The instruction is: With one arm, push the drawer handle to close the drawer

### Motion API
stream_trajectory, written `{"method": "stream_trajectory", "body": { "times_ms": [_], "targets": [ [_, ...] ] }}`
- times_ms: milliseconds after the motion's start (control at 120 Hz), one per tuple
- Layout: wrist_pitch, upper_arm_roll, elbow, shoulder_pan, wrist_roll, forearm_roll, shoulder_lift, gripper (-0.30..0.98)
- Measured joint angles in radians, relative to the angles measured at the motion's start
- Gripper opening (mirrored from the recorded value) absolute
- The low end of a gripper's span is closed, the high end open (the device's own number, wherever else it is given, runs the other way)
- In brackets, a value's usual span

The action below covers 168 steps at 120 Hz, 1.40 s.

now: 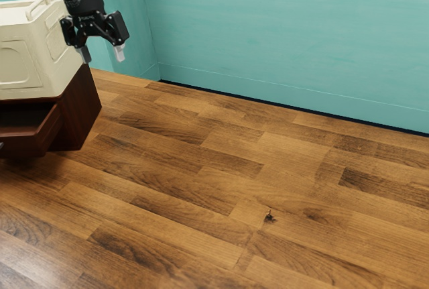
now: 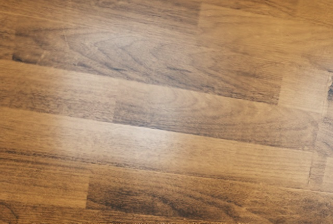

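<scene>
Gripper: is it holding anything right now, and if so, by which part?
Nothing is held. The gripper is open, with nothing between its fingers; the drawer stands open, lower in the exterior view.

The planks look like wood, smooth and streaked with dark grain (glossy enough to catch pale glare). The drawer and its cabinet look like dark reddish wood, the box like smooth, matt plastic. The wall looks painted, faintly streaked; the hand has smooth black parts.
</scene>
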<state>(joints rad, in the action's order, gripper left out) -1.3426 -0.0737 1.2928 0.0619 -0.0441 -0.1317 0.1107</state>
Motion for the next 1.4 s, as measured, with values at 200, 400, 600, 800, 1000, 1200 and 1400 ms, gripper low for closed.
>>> {"method": "stream_trajectory", "body": {
  "times_ms": [200, 400, 600, 800, 1000, 1200, 1400],
  "targets": [
    [-0.052, -0.032, 0.114, -0.011, -0.012, 0.002, -0.017, 0.69],
    [-0.155, 0.043, 0.662, 0.061, -0.022, 0.02, -0.465, 0.68],
    [-0.138, 0.254, 0.94, 0.487, -0.048, -0.034, -0.767, 0.61],
    [-0.112, 0.227, 0.98, 0.672, 0.022, 0.076, -0.806, 0.34],
    [-0.283, 0.033, 1.024, 0.677, 0.181, 0.241, -0.661, 0.13],
    [-0.497, -0.075, 1.065, 0.677, 0.37, 0.333, -0.536, 0.06],
    [-0.708, -0.142, 1.058, 0.679, 0.535, 0.333, -0.38, 0.02]
  ]
}}
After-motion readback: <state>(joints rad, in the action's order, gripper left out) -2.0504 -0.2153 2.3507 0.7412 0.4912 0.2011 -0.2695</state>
